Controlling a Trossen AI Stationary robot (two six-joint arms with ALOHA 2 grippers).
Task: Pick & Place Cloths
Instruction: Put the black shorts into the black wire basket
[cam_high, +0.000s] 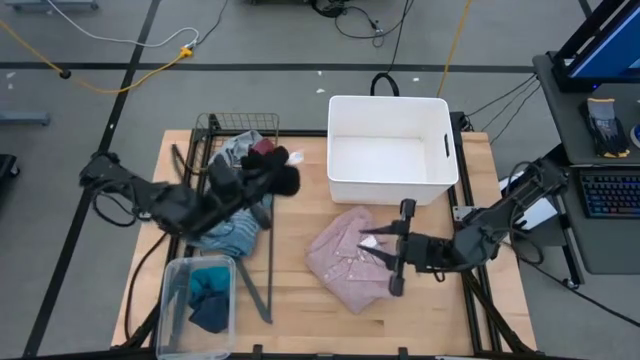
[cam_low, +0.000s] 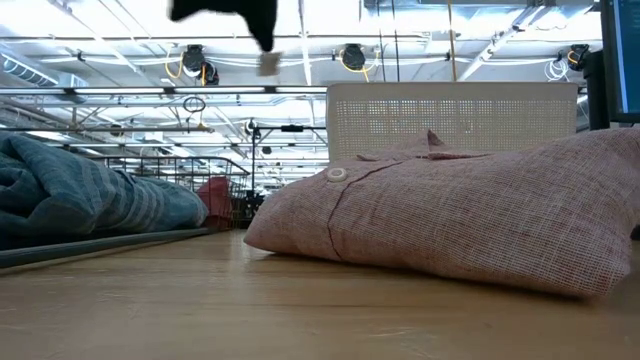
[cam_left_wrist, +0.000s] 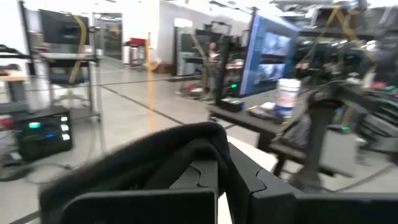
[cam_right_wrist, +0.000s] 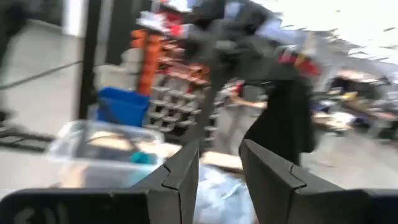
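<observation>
Above the table's left half, over the wire basket (cam_high: 238, 135), the left gripper (cam_high: 268, 180) was fully closed on a black piece (cam_high: 283, 172) and held it in the air; in the left wrist view the dark cloth (cam_left_wrist: 155, 162) draped over the clamped fingers. The white tub (cam_high: 390, 148) lay to that gripper's right, just beyond the basket, so the left arm was judged the nearer one for the drop; the tub's long axis ran left to right across the table.

The right gripper (cam_high: 395, 248) sat high above the right edge of the pink shirt (cam_high: 350, 258), jaws partly apart. They pinched no fabric. The shirt lay folded in front of the tub, its longer dimension running diagonally from the tub-side corner toward the table's front, collar button (cam_low: 337, 174) facing the low camera.

A blue striped top (cam_high: 235, 237) lay beside the basket. A teal piece (cam_high: 212, 290) sat in a clear bin (cam_high: 172, 300).
</observation>
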